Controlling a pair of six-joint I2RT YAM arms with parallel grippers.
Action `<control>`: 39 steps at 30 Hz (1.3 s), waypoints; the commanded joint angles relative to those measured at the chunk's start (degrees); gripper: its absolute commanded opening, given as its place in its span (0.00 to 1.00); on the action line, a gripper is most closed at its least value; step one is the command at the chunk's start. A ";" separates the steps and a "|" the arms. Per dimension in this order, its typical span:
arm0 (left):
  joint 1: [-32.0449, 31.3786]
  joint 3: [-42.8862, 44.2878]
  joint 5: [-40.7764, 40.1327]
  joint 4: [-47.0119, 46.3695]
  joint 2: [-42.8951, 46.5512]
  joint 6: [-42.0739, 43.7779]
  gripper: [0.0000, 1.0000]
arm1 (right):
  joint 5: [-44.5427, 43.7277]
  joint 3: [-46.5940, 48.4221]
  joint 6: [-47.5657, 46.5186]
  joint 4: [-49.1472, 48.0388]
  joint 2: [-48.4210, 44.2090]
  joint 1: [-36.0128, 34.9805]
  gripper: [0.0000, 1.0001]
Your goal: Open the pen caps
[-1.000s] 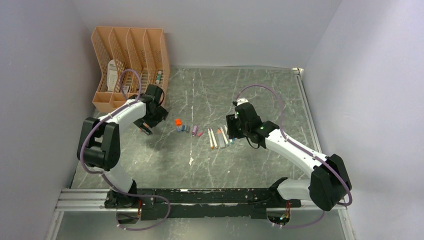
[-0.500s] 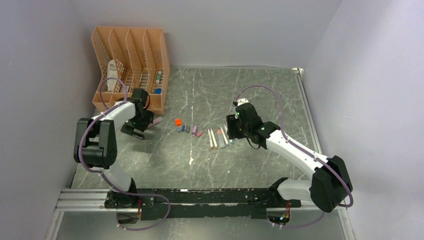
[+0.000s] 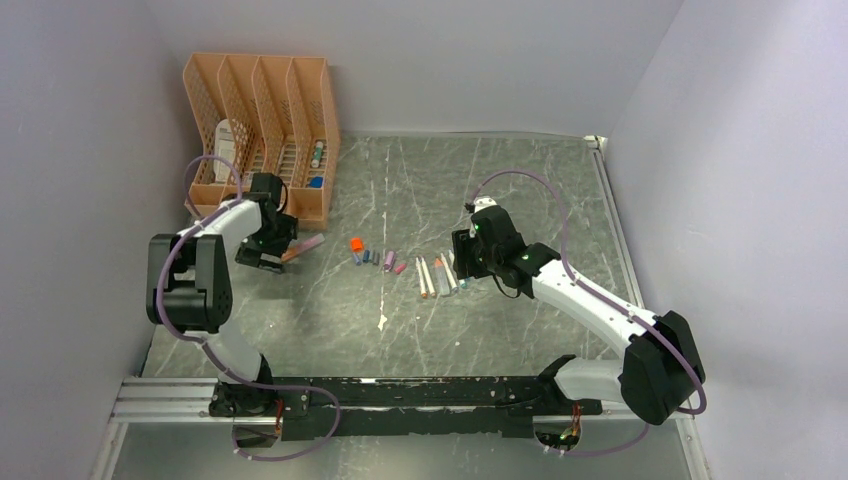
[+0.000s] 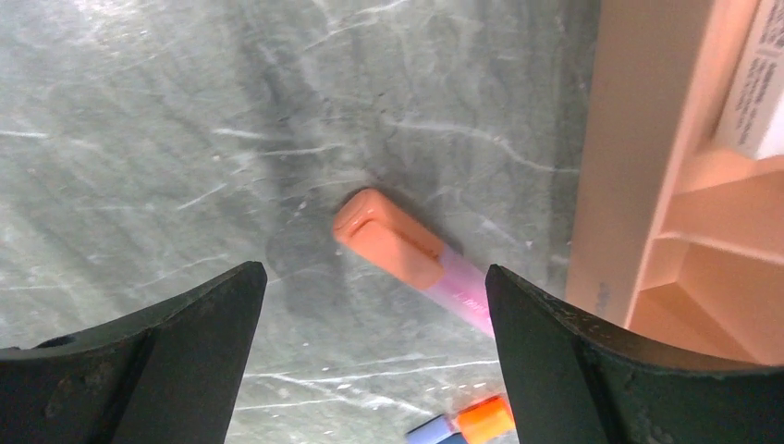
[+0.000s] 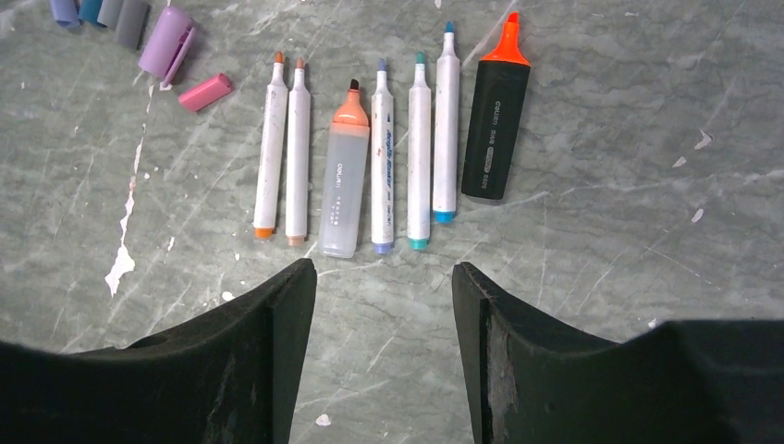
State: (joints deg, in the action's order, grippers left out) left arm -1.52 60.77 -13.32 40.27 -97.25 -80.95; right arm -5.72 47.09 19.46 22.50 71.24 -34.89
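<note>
A pink highlighter (image 4: 462, 298) with a salmon-orange cap (image 4: 388, 239) fitted on it lies on the table beside the organizer, also visible from above as the highlighter (image 3: 303, 245). My left gripper (image 4: 372, 270) hovers over its capped end, open wide and empty; from above the left gripper (image 3: 260, 260) is just left of it. Loose pen caps lie in a row: orange (image 3: 355, 243), purple (image 5: 166, 42), pink (image 5: 205, 92). Several uncapped pens (image 5: 384, 148) and a black marker (image 5: 496, 120) lie ahead of my right gripper (image 5: 382, 266), which is open and empty.
The orange file organizer (image 3: 260, 130) stands at the back left, its wall (image 4: 638, 139) close to my left gripper's right finger. Grey walls enclose the table on the left, back and right. White paint flecks (image 5: 120, 264) mark the table.
My left arm has moved slightly left, uncovering the pink highlighter on the table. The right arm has not moved.
</note>
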 commanded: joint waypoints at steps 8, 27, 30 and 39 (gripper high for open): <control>2.39 6.71 2.88 2.74 -8.69 -3.15 0.99 | 0.30 0.28 -1.13 -0.75 0.17 -0.04 0.56; 2.48 -9.06 1.63 -2.43 -1.85 3.62 0.56 | 1.75 -0.43 -1.60 -2.10 1.32 -0.05 0.56; 2.82 -9.94 1.07 -2.73 -1.11 4.37 0.50 | 1.91 -0.49 -1.52 -2.00 1.02 -0.02 0.55; 3.07 -5.08 1.68 -0.53 -4.01 6.14 0.67 | 2.37 -0.66 -1.19 -1.74 0.55 -0.01 0.55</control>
State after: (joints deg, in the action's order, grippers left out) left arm 0.97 55.88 -11.09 34.70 -96.60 -77.43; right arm -3.77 47.07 18.55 21.21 72.31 -34.89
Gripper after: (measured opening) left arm 0.598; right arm 0.554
